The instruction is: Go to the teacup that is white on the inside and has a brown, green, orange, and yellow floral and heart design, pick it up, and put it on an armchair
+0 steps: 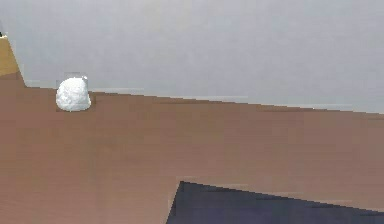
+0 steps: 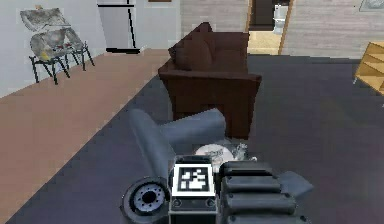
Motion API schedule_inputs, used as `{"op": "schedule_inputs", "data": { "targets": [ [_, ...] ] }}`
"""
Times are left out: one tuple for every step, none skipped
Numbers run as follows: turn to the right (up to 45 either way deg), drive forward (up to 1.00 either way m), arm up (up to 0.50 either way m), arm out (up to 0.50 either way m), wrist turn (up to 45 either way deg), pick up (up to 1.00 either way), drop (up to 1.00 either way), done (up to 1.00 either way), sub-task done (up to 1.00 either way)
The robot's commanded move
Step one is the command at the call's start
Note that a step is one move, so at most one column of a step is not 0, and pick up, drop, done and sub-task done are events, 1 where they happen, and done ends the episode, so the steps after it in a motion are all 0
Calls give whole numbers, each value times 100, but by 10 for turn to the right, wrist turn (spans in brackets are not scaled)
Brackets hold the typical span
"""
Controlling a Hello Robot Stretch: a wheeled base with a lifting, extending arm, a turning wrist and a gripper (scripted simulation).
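Arm side view: arm (image 2: 250, 196) near armchair (image 2: 160, 135)

Grey armchair (image 2: 160, 135), small pale thing (image 2: 218, 151) lying on its seat

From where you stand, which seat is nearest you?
The grey-blue padded armchair at the arm side view's bottom; the dark brown cushioned sofa and the black-framed chairs stand farther out.

Forward camera tilted down at floor (image 1: 150, 140) and wall (image 1: 200, 40), close in. Side camera looked out past the armchair (image 2: 160, 135) to the sofa (image 2: 210, 75). Both caught the rug (image 1: 270, 208).
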Motion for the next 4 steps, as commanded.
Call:
{"op": "schedule_inputs", "data": {
  "targets": [
    [0,0,0,48,0,0,0,0,0],
    [0,0,0,0,450,0,0,0,0],
    [0,0,0,0,450,0,0,0,0],
    [0,0,0,0,450,0,0,0,0]
  ]
}}
